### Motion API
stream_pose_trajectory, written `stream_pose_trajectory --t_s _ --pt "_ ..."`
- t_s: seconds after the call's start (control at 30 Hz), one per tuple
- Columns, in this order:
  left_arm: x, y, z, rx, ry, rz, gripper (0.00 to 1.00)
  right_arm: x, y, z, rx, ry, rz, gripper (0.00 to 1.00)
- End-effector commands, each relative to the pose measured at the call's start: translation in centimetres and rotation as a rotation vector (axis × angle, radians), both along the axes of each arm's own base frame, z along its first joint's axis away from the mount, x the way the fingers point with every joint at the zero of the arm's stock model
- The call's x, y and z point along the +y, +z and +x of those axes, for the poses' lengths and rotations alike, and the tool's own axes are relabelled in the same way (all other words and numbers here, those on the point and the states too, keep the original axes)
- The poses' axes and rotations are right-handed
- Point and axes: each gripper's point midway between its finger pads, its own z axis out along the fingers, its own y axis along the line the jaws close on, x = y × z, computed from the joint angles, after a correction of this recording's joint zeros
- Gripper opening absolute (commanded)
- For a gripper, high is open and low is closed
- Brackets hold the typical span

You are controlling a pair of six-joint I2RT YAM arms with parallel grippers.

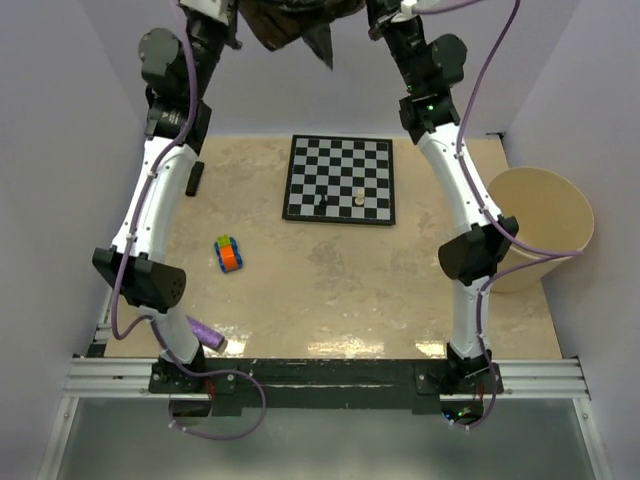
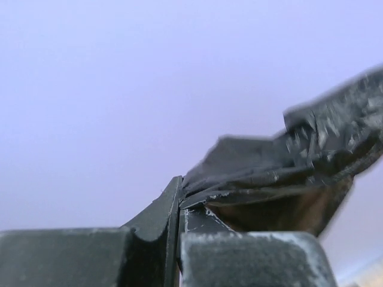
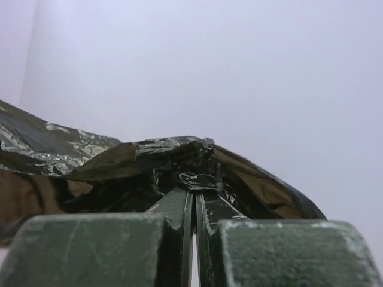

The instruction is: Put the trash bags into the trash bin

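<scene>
Your left gripper (image 2: 179, 194) and right gripper (image 3: 194, 194) are each clamped on one wrinkled black trash bag (image 1: 290, 25), which hangs stretched between them high over the far end of the table (image 1: 330, 290). A short black roll (image 1: 195, 180) lies on the table left of the chessboard (image 1: 340, 180). The trash bin (image 1: 535, 265) stands at the table's right edge, well apart from both.

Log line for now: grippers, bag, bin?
left gripper: shut on trash bag | right gripper: shut on trash bag | trash bag: held high between both grippers | trash bin: at right, no bag inside
</scene>
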Motion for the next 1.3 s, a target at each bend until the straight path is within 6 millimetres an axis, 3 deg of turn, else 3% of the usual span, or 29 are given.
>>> stream_pose_trajectory --t_s 0.0,0.07,0.13,0.2,0.23,0.27,0.3,0.33,0.37,0.4,0.43,0.47,0.5,0.57,0.63,0.7,0.77,0.87,0.93,1.03,1.17,1.23,1.27 --pt "-0.5 15.8 -15.7 -0.712 -0.035 -0.050 0.00 -4.3 16.4 -19.6 -0.795 -0.194 0.249 0.00" --pt "-3.1 16.2 -19.5 -0.844 -0.004 0.034 0.00 -3.7 17.3 -22.4 -0.875 -0.175 0.252 0.00" --pt "-5.7 13.7 -21.3 -0.899 -0.016 0.125 0.00 -3.5 17.1 -23.3 -0.864 -0.175 0.245 0.00" --pt "-7.5 9.3 -20.4 -0.825 -0.032 0.174 0.00 -1.9 13.5 -20.3 -0.751 -0.193 0.146 0.00" --pt "-8.7 5.6 -18.6 -0.705 -0.064 0.220 0.00 -0.8 9.8 -17.4 -0.632 -0.208 0.076 0.00" --pt "-10.2 1.0 -16.6 -0.561 -0.122 0.304 0.00 0.3 4.9 -14.0 -0.478 -0.231 -0.025 0.00" --pt "-11.8 -6.6 -14.2 -0.342 -0.195 0.453 0.00 1.3 -2.7 -10.1 -0.259 -0.258 -0.173 0.00" --pt "-12.9 -16.8 -13.1 -0.071 -0.301 0.645 0.00 2.2 -13.1 -7.0 0.016 -0.247 -0.364 0.00" --pt "-12.8 -26.0 -14.5 0.175 -0.438 0.820 0.00 2.0 -24.1 -6.3 0.308 -0.216 -0.577 0.00" --pt "-11.4 -34.4 -19.0 0.403 -0.646 1.015 0.00 0.6 -33.6 -8.7 0.556 -0.137 -0.734 0.00" --pt "-9.7 -39.2 -23.8 0.546 -0.824 1.111 0.00 -1.4 -39.9 -12.7 0.732 -0.045 -0.826 0.00" --pt "-8.3 -41.6 -27.1 0.705 -0.882 1.073 0.00 -3.0 -41.1 -16.2 0.766 0.000 -0.831 0.00" --pt "-7.9 -42.2 -28.5 0.787 -0.869 0.988 0.00 -4.3 -41.9 -19.1 0.778 0.012 -0.818 0.00" --pt "-7.4 -41.1 -29.8 0.771 -0.821 0.868 0.00 -6.0 -37.9 -23.0 0.677 0.003 -0.668 0.00" --pt "-7.3 -40.6 -29.6 0.711 -0.770 0.821 0.00 -5.8 -34.2 -25.6 0.566 0.067 -0.574 0.00" --pt "-7.5 -40.0 -28.4 0.663 -0.706 0.764 0.00 -5.3 -32.6 -26.2 0.544 0.102 -0.538 0.00" --pt "-7.6 -40.0 -28.1 0.684 -0.689 0.727 0.00 -5.3 -32.8 -25.0 0.611 0.077 -0.522 0.00" --pt "-8.0 -39.9 -27.7 0.755 -0.676 0.653 0.00 -5.0 -34.7 -22.6 0.746 0.033 -0.506 0.00" --pt "-8.0 -39.2 -27.0 0.771 -0.645 0.596 0.00 -4.9 -33.9 -21.0 0.764 -0.007 -0.441 0.00" --pt "-7.5 -37.5 -24.6 0.779 -0.528 0.493 0.00 -4.8 -31.1 -18.7 0.679 -0.047 -0.370 0.00" --pt "-6.1 -33.7 -18.6 0.735 -0.291 0.337 0.00 -3.8 -28.5 -13.1 0.605 -0.117 -0.377 0.00" --pt "-5.0 -30.5 -14.4 0.677 -0.170 0.292 0.00 -3.0 -24.9 -9.1 0.505 -0.161 -0.388 0.00" --pt "-4.5 -27.8 -12.1 0.620 -0.109 0.265 0.00 -2.5 -20.0 -6.7 0.411 -0.195 -0.352 0.00"
